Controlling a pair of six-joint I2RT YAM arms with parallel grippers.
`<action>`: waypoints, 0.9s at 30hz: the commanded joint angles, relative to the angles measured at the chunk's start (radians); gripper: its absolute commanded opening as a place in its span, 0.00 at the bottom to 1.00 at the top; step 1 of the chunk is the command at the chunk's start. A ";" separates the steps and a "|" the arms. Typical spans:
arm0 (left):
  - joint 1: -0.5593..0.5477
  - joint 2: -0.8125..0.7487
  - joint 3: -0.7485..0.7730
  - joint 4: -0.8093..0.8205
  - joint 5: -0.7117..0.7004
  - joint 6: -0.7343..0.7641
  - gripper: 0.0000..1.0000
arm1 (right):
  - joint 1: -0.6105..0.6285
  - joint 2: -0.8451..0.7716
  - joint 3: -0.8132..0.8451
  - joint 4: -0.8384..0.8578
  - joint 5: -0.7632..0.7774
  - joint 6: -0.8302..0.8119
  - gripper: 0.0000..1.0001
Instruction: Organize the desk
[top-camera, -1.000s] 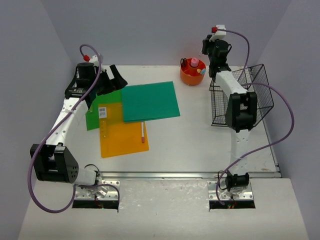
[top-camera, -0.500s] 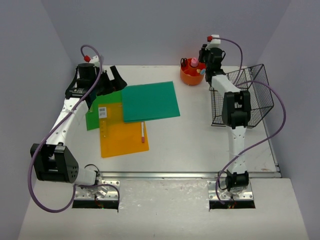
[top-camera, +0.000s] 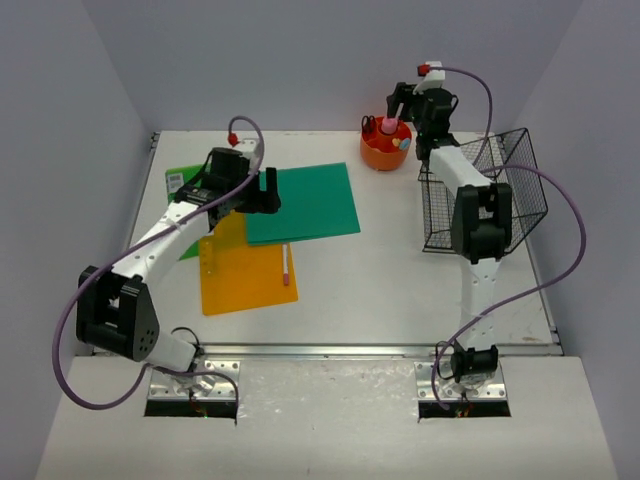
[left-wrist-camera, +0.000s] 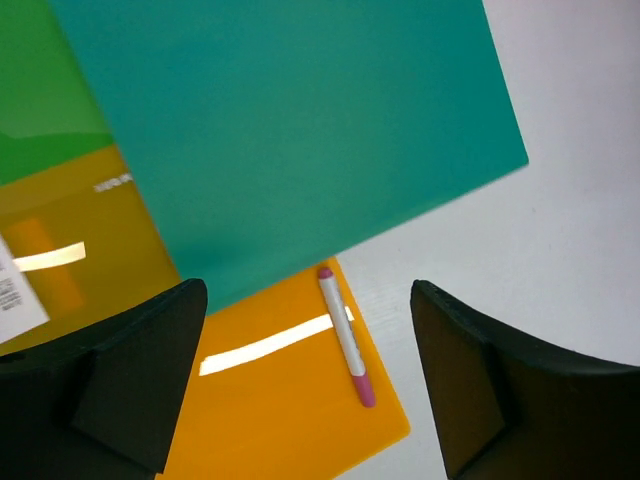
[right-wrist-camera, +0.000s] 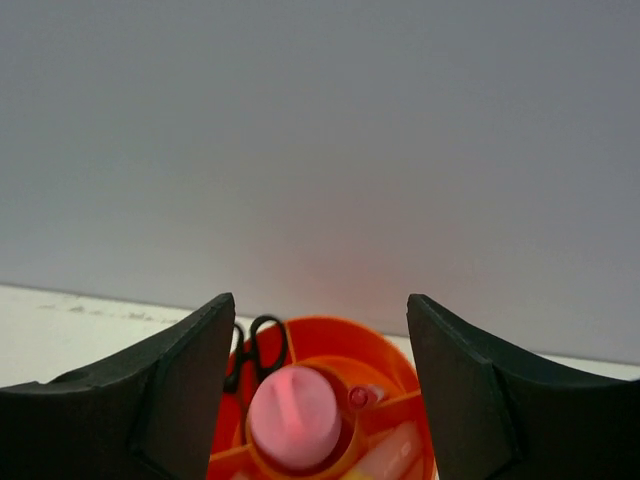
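Nothing held over the counter (top-camera: 400, 290).
Left claw (left-wrist-camera: 305, 345) wide above the edge of the teal folder (top-camera: 300, 203); right claw (right-wrist-camera: 320, 325) wide, beyond that folder's far-right corner, orange pot (top-camera: 385, 152) beneath.

The desk (top-camera: 400, 290) is showing plain white, with pale lavender walls (top-camera: 300, 60) standing around it. Toward its left edge a teal-green sheet (top-camera: 300, 203) is overlapping a translucent orange sheet (top-camera: 245, 280) and a bright green sheet (left-wrist-camera: 40, 90). A white pen (left-wrist-camera: 344, 335) with a pink cap is lying on the orange. Near the far edge an orange holder (top-camera: 385, 150) is showing a pink cap (right-wrist-camera: 293, 418). At the right edge the wire basket (top-camera: 510, 190) is showing black.
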 joint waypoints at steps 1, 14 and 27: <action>-0.125 0.031 -0.052 0.004 -0.070 0.038 0.73 | -0.003 -0.293 -0.136 0.067 -0.105 0.008 0.71; -0.250 0.282 -0.022 -0.073 -0.167 -0.073 0.33 | -0.001 -0.768 -0.734 0.084 -0.170 -0.142 0.77; -0.259 0.454 -0.005 -0.108 -0.148 -0.123 0.21 | 0.005 -0.927 -0.910 0.075 -0.259 -0.301 0.86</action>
